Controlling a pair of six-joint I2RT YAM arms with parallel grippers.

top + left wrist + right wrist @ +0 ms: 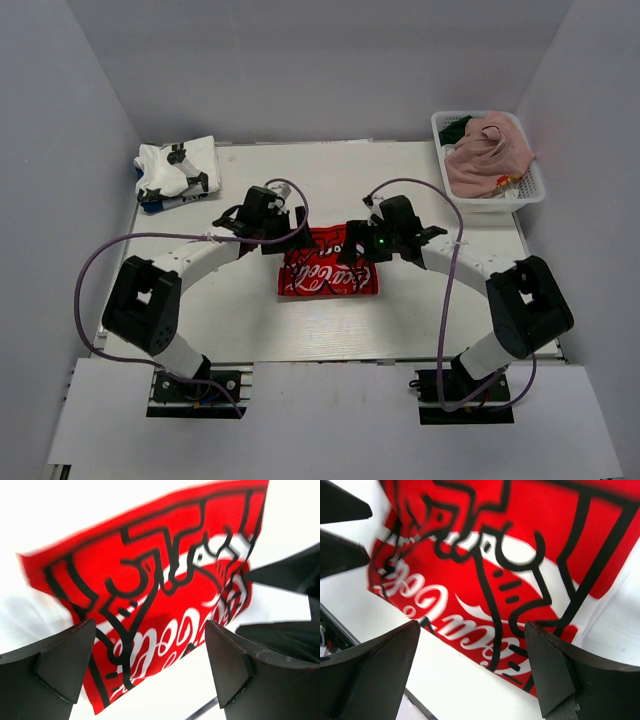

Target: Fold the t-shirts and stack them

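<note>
Shirts show in three places on the white counter (300,170). One folded shirt (330,272) lies flat at the middle, nearer the front edge than the far one. A folded pile (178,170) sits at the far left corner, white with black markings on top and a blue edge beneath; how many pieces it holds I cannot tell. A dusty pink shirt (487,155) is heaped in the white lattice basket (528,190) at the far right corner, with one dark green shirt (457,127) tucked behind it.

The middle shirt is the only one with legible writing: "Coca-Cola" in white script on a red panel, crossed by thick black outline drawings. The script reads upside down from the overhead camera.

Two arms reach in from the near edge and meet over the far edge of the middle shirt. The left claw (150,655) stands spread wide and grasps nothing, the red print lying below between its fingers. The right claw (470,650) is likewise released and empty above the same print. Two purple cables (440,300) loop from the arms, one on each, and hang clear of the shirts.
</note>
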